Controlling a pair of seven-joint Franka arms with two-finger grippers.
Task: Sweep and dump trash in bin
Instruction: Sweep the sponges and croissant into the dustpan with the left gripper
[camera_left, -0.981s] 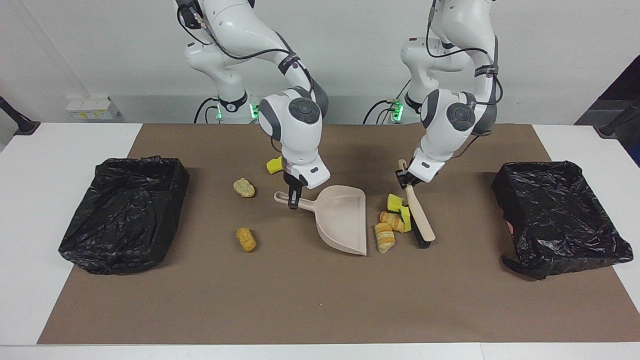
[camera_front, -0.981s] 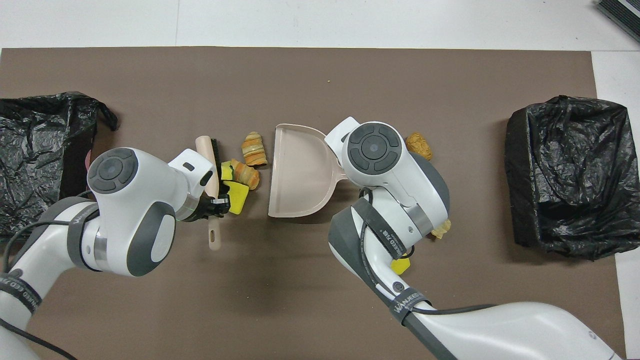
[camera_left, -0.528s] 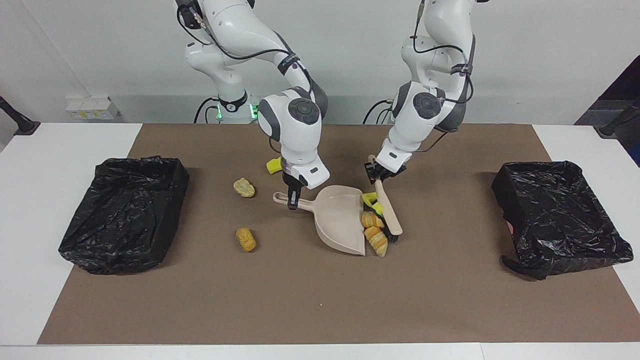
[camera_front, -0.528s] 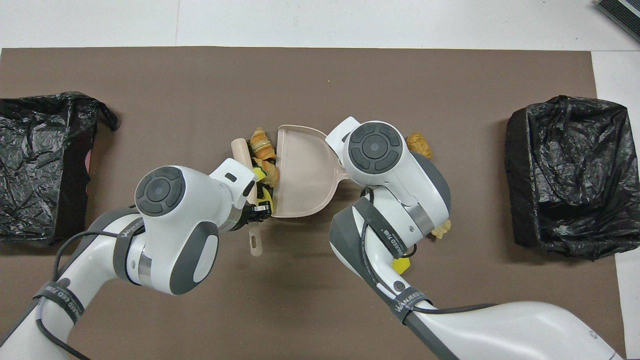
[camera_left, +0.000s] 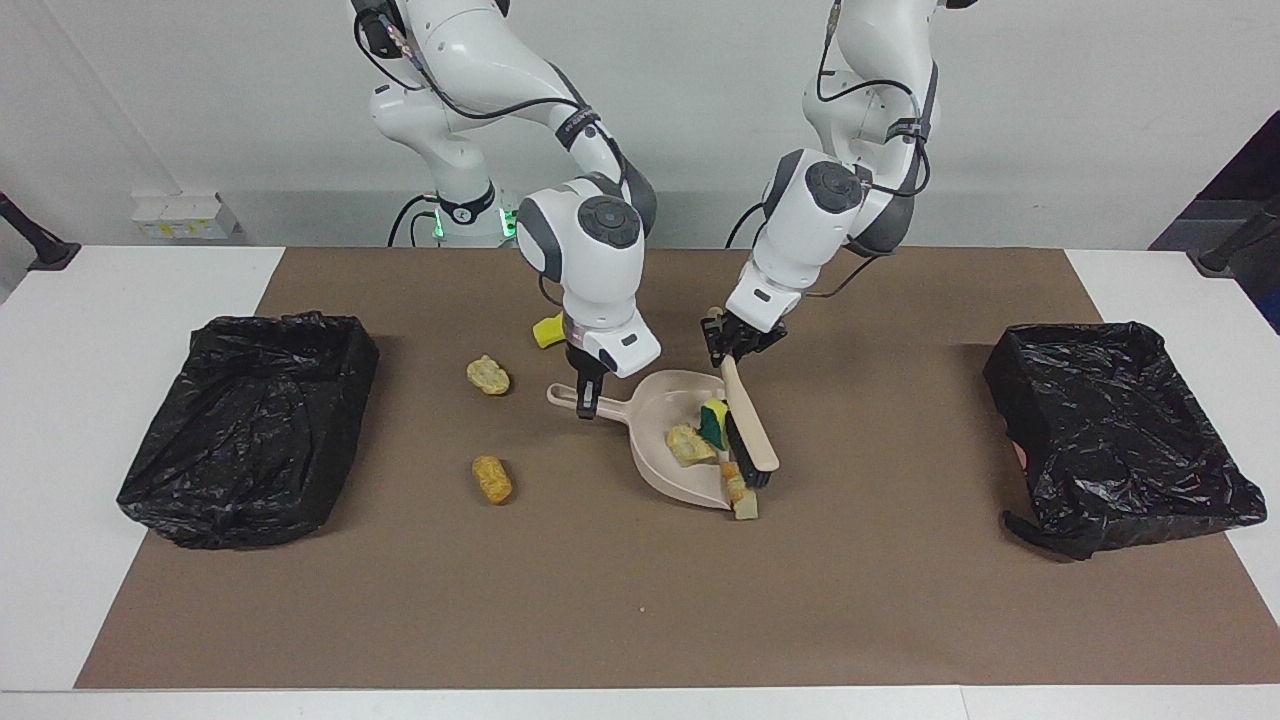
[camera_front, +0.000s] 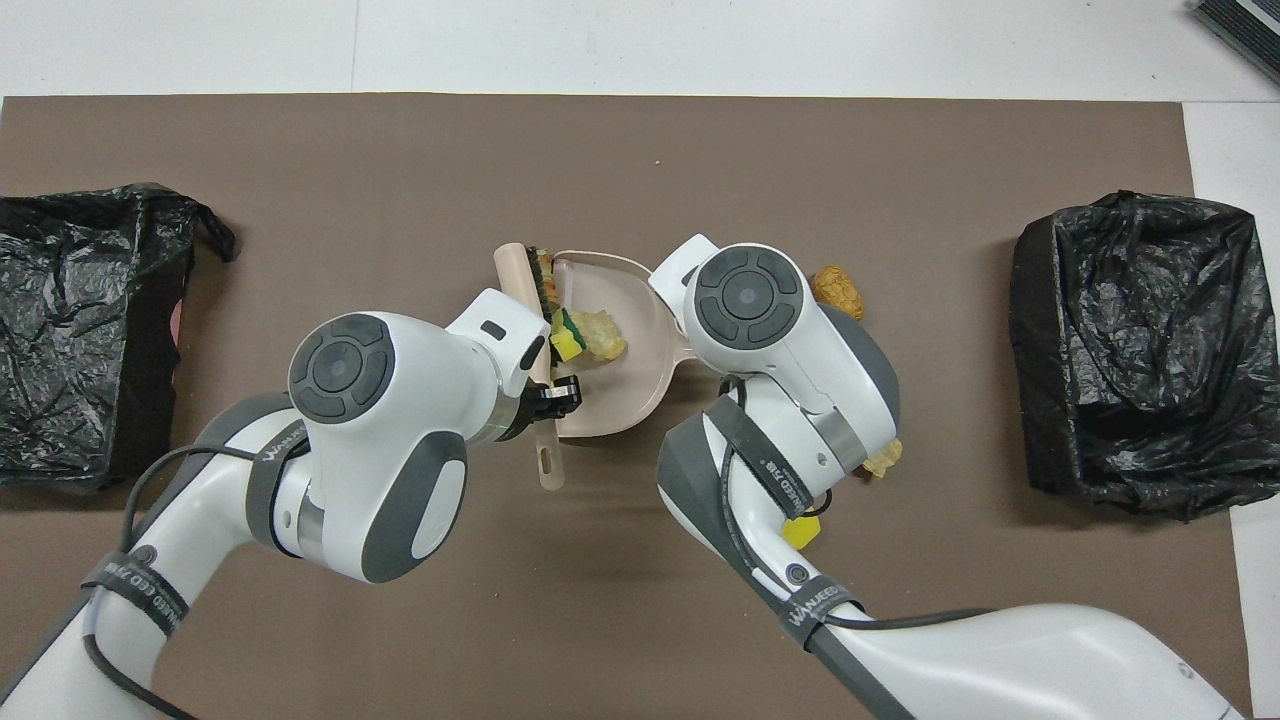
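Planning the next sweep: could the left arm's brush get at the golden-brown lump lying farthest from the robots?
Probably not directly: the beige dustpan, held by the right gripper, lies between the beige brush in the left gripper and the golden-brown lump.

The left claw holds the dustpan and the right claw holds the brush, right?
No, it is swapped. In the facing view the left claw holds the brush and the right claw holds the dustpan by its handle.
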